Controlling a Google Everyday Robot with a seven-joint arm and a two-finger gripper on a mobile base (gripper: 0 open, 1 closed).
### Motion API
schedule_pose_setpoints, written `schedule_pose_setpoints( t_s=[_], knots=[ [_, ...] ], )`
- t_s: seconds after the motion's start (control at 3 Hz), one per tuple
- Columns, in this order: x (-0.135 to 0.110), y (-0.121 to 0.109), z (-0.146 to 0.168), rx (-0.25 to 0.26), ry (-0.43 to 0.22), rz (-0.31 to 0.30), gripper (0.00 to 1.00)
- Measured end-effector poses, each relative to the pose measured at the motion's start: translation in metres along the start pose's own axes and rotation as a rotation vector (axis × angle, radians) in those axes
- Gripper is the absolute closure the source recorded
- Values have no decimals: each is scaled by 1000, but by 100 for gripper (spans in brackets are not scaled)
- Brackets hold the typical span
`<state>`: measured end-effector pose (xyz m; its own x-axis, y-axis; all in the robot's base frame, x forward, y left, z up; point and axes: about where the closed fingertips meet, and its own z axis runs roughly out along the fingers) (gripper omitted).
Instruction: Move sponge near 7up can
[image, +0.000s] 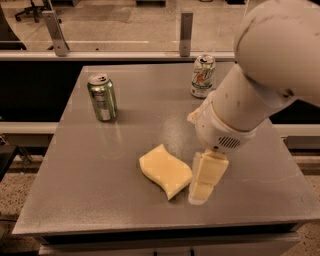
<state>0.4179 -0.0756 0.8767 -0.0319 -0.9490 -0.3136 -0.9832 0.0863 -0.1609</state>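
The sponge (165, 171), a pale yellow foam slab with wavy edges, lies flat on the grey table (100, 165) near its front middle. The 7up can (203, 76), white and silver with a green and red logo, stands upright at the back right of the table, far from the sponge. My gripper (204, 181) hangs down from the white arm, just right of the sponge, its blocky pale yellow fingertips close to the table surface and beside the sponge's right edge. It holds nothing.
A green and silver can (102, 97) stands upright at the back left of the table. A glass railing with metal posts (185, 27) runs behind the table. The table's front edge is close below the sponge.
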Motion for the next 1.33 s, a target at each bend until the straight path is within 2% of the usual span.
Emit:
schedule_pose_setpoints(
  t_s=[0.67,1.0,1.33],
  knots=[
    [-8,9,39,-28,11,-17,0],
    [-10,10,46,-36,17,-18,16],
    [-11,7,45,-44,17,-4,40]
  ],
)
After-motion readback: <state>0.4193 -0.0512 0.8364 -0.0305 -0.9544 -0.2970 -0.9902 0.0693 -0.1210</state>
